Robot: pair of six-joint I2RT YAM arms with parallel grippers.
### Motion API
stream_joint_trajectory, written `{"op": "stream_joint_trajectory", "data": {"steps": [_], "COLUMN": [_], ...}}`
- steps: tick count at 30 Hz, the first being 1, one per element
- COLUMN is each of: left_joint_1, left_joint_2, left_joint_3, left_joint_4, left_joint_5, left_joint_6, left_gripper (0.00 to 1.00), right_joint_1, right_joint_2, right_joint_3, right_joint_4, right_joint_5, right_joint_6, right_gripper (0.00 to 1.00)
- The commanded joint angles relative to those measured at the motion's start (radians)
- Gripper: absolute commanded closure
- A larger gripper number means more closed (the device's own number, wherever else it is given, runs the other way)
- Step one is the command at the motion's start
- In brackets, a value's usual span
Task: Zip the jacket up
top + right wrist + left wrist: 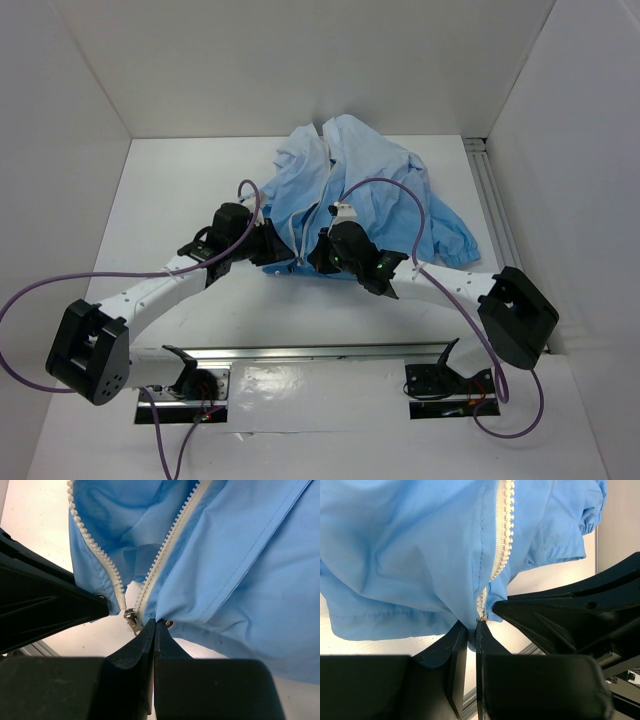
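The light-blue jacket [360, 190] lies crumpled on the white table, its front open, with the pale zipper strip [295, 235] running toward the near hem. My left gripper [272, 250] is shut on the hem of the jacket [420, 555] at the bottom end of one zipper strip [502, 530]. My right gripper [318, 255] is shut on the hem of the other front edge [240, 565], right beside the metal zipper slider [132, 618]. The two zipper strips [165, 550] meet in a V near the slider. The two grippers are close together at the near hem.
White walls enclose the table on the left, back and right. A metal rail [495, 205] runs along the right side. Purple cables [400, 185] loop over both arms. The right gripper's body [570, 615] fills the right of the left wrist view.
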State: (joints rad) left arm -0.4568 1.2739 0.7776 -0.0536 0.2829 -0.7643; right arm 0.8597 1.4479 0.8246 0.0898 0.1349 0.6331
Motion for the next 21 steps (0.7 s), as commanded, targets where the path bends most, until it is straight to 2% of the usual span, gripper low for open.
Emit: {"op": "stream_joint_trajectory", "data": {"steps": [1, 21], "left_joint_1": [-0.003, -0.003], "left_joint_2": [-0.002, -0.002], "left_joint_3": [-0.006, -0.015], "left_joint_4": [0.041, 0.041], "left_joint_5": [0.018, 0.007], "left_joint_6": [0.011, 0.011], "left_gripper": [1.00, 1.00], "right_joint_1": [0.009, 0.009], "right_joint_2": [0.000, 0.002], "right_joint_3": [0.041, 0.050], "right_joint_4": [0.027, 0.027], "right_joint_5": [0.015, 0.031], "right_joint_6": [0.010, 0.010], "right_gripper": [1.00, 1.00]}}
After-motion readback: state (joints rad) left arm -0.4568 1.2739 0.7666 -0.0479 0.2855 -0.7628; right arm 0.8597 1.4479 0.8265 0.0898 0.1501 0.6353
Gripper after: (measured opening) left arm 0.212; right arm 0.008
